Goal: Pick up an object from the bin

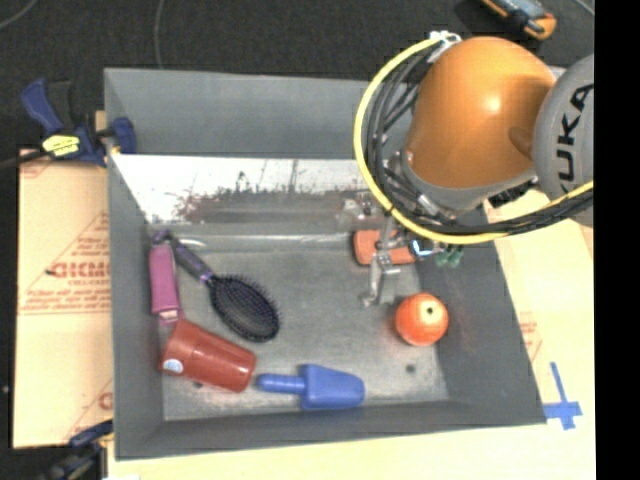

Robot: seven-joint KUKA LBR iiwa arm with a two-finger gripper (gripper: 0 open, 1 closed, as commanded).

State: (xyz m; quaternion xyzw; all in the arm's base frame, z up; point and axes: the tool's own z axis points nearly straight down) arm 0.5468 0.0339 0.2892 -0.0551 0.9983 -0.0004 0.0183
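Bin [300, 118]: grey metal, viewed from above; six loose things are spread over the floor, none heaped.
Arm: entered from the right; the wrist is capped by an orange dome [480, 108] and ringed by yellow and black cables [366, 128], over the bin's right rear.
Gripper [378, 286]: seen under the dome, hung low over the right half of the floor, near the back wall.
Grip state: cannot be told; neither how far it is open nor whether anything is held is shown.
Block [366, 246]: small, orange-red, laid at the foot of the back wall, right of centre; partly covered by the gripper, so contact cannot be judged.
Fruit [421, 320]: round, orange-red, pale spot on top; placed just beside the gripper, to its front right, apart from the tip.
Task thing: not settled by the view; block and fruit are the two nearest the gripper, and it is seen between them.
Brush [245, 308]: dark hairbrush with a purple handle, left of centre; the handle is pointed to the rear left, well apart from the gripper.
Tube [163, 280]: pink, laid along the left wall, just beside the brush handle.
Cup [210, 358]: red, tipped on its side at the front left, just beside the tube's near end.
Scoop [320, 388]: blue, laid by the front wall, handle turned toward the cup.
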